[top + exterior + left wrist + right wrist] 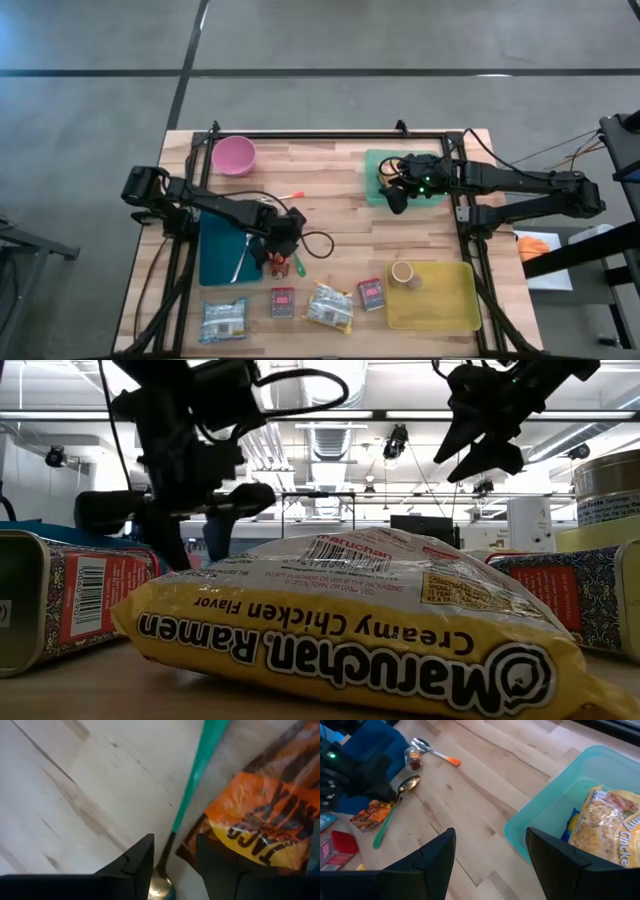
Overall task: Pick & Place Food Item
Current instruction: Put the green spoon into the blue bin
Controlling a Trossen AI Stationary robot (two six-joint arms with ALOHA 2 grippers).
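The orange snack packet [260,827] is found lying flat on the bare wood near the front-left of the table, just beside the dark teal tray [218,255] and right next to a green-handled spoon [197,775]; it looks like the thing being gone for, since the left gripper [277,258] is brought down right over it, fingers parted with one on each side of the packet's corner and the spoon's bowl in the gap; nothing is actually pinched yet as far as can be seen, so a grab here would probably risk catching the spoon too. The right gripper [398,190] is held open and empty above the light green bin [372,165] at the back right, likely parked there after a drop-off; a yellow chicken ramen pack [607,827] is already sat inside that bin. Other containers: the pink bowl [234,155] at the back left looks empty; a small round can [403,273] is stood in the yellow tray [445,305] at front right. Along the front edge a Maruchan ramen pack [340,620] and a few small tins are left loose, presumably queued up.
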